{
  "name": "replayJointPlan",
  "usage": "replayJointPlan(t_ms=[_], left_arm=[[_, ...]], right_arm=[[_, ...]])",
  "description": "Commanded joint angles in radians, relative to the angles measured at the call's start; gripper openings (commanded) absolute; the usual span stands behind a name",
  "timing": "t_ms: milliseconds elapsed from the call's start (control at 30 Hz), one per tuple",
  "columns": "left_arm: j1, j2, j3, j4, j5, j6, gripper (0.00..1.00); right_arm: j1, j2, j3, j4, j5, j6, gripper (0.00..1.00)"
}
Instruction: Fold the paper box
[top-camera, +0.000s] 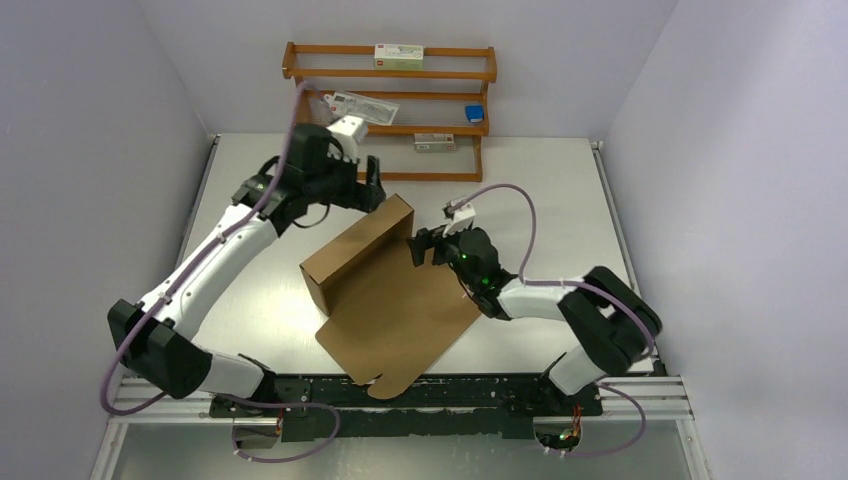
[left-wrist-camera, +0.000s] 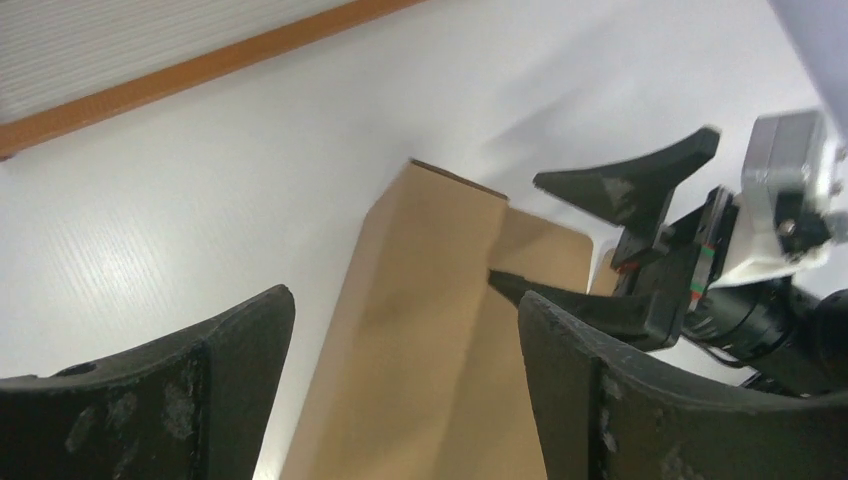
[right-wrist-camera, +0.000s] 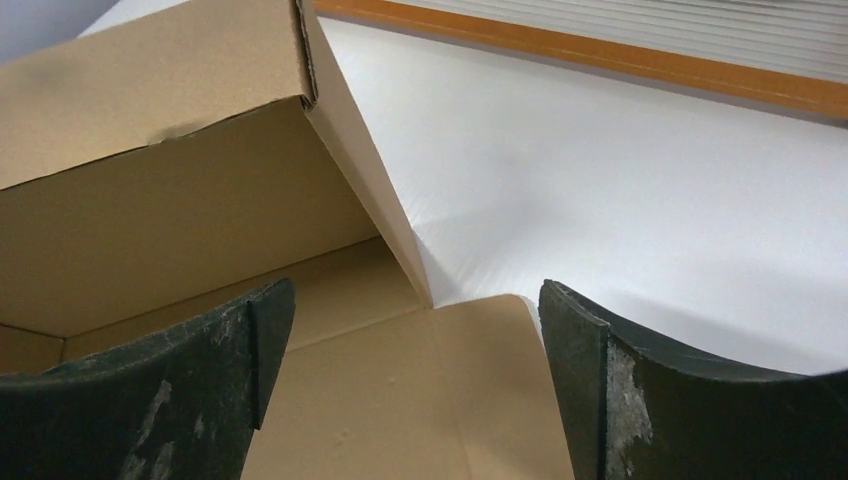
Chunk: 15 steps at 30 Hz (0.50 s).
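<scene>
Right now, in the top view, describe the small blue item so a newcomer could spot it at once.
Find the wooden rack at the far edge of the table. On its middle shelf, at the right end, sits the small blue item. It is the only blue thing there; the top box and the lower box are white.

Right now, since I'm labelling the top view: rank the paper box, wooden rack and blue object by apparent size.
1. paper box, wooden rack: similar spread, rack farther away, so unranked.
2. blue object: clearly smallest.
</scene>
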Motion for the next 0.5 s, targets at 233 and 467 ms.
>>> replayJointPlan(t_ms=[233, 467], left_arm=[[-0.447, 0.008, 0.051, -0.216, -0.704, 0.021, 0.87], [-0.676, 0.195, 0.136, -0.348, -1.130, -0.001, 0.85]], right_arm=[[-0.005, -0.310, -0.134, -0.268, 0.225, 0.160, 1.00], [-0.006, -0.606, -0.297, -0.273, 0.279, 0.185, 1.00]])
